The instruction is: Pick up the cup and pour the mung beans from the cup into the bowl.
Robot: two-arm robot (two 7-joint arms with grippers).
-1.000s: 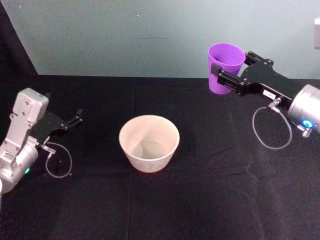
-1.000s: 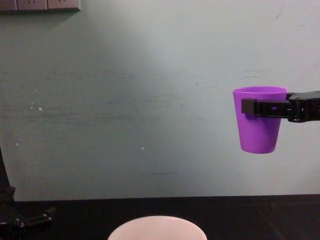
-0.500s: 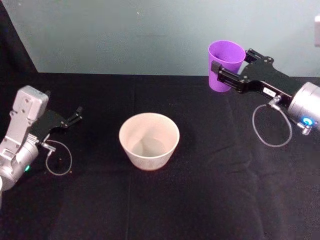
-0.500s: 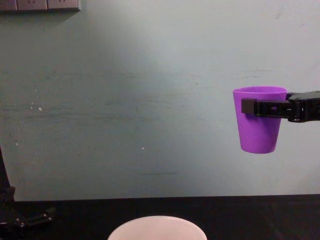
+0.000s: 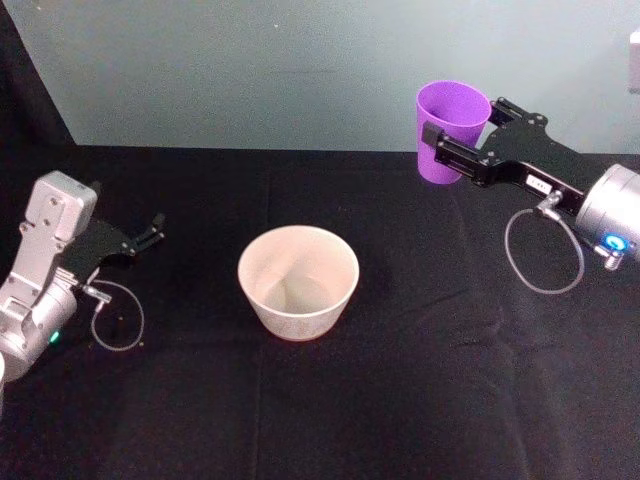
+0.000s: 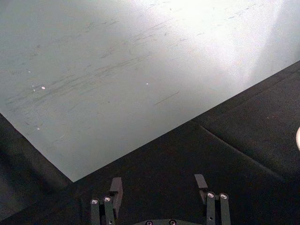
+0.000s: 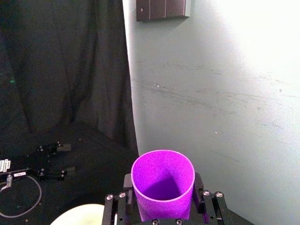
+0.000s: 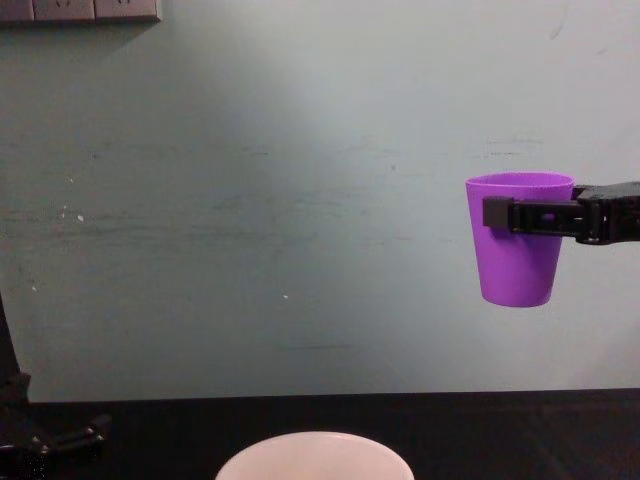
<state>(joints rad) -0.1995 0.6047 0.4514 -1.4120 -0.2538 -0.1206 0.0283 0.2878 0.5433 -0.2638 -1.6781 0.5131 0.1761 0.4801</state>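
Right gripper (image 5: 458, 140) is closed on the cup (image 8: 517, 260) just under its rim. The cup is upright and well above the table (image 5: 430, 390). The bowl (image 5: 298, 283) stands below and left of this gripper, well apart from it. Left gripper (image 6: 159, 190) is spread wide, holding nothing, beyond the bowl's far side.

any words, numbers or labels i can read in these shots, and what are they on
No text is readable.
White label on the black body behind the right pincer: print too small to read.
White tag on the body of the left pincer: blurred, unreadable.
Cup and bowl: no print seen.
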